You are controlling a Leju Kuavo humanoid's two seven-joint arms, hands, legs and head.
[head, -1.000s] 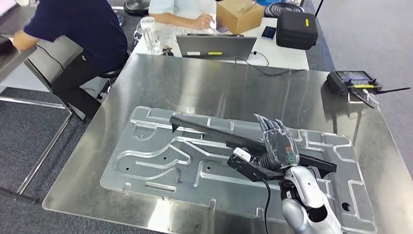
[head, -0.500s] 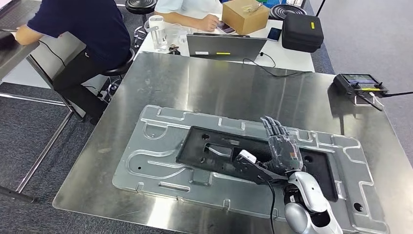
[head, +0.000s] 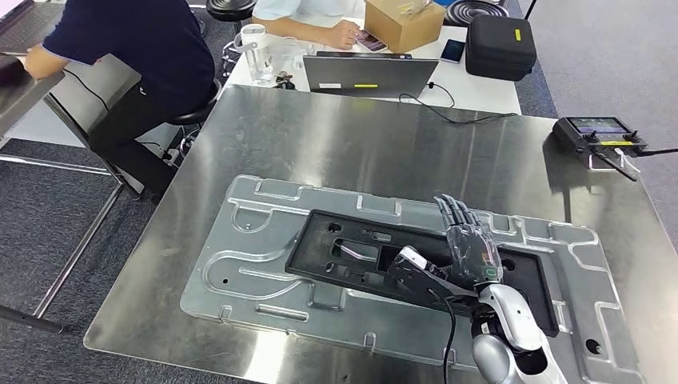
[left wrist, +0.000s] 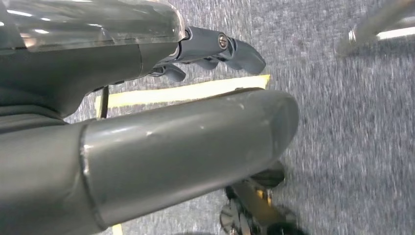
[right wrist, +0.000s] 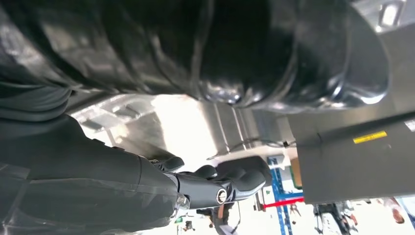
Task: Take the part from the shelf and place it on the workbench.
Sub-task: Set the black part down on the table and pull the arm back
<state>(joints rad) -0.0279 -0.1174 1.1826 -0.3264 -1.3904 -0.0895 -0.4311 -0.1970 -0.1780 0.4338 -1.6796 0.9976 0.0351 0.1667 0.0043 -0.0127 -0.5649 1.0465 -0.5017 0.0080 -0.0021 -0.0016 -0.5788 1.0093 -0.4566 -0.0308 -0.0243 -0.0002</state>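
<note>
The part [head: 360, 252] is a flat black plastic frame with cut-outs, lying flat on the ribbed silver plate [head: 256, 240] on the steel workbench [head: 360, 152]. My right hand [head: 472, 248] hovers over the frame's right half with its fingers stretched forward. In the right wrist view the glossy black thumb [right wrist: 195, 49] sits apart from the dark fingers [right wrist: 230, 181], with bright plate showing between them. My left hand [left wrist: 186, 132] hangs over grey carpet and holds nothing, its fingers [left wrist: 215, 46] loosely bent away from the thumb.
A black remote controller [head: 596, 132] rests at the bench's far right corner. Beyond the bench a white table carries a laptop [head: 368, 74], a cardboard box [head: 404, 20] and a black case [head: 500, 46]. A person in dark blue [head: 136, 48] sits at the far left.
The black part went from standing tilted on its edge in my right hand to lying flat on the silver plate. The view has shifted slightly.
</note>
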